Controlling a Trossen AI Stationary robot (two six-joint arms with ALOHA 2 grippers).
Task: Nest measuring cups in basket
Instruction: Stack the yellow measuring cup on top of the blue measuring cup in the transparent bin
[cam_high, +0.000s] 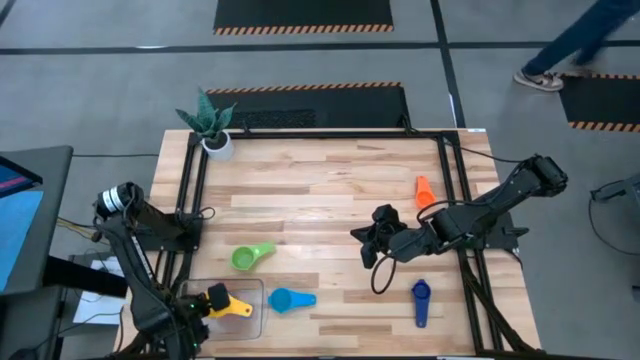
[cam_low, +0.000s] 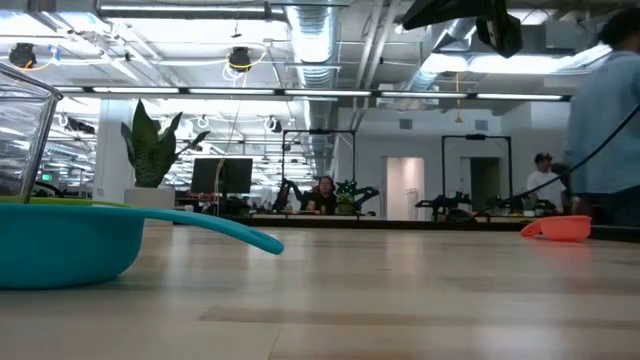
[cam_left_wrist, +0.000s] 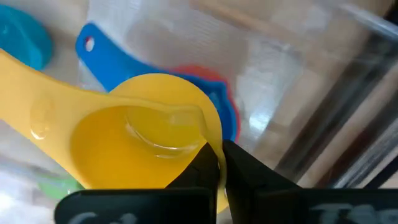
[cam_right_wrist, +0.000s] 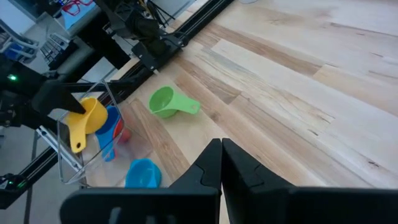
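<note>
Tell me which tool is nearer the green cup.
Left. The left tool, shut on the yellow cup over the basket, is just beside the green cup; the right tool hovers farther off, mid-table.

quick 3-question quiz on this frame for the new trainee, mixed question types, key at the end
1. True or false: the left gripper is shut on the rim of the yellow cup, holding it above the basket.
2. Which cups lie in the basket under the yellow one? A) red cup and medium blue cup; B) green and dark blue; C) light blue and orange.
3. Fill in: the right gripper is shut and holds ____.

Key:
1. True.
2. A. The green cup, light blue cup and dark blue cup are out on the table.
3. Nothing; it hangs over bare wood near mid-table.
</note>
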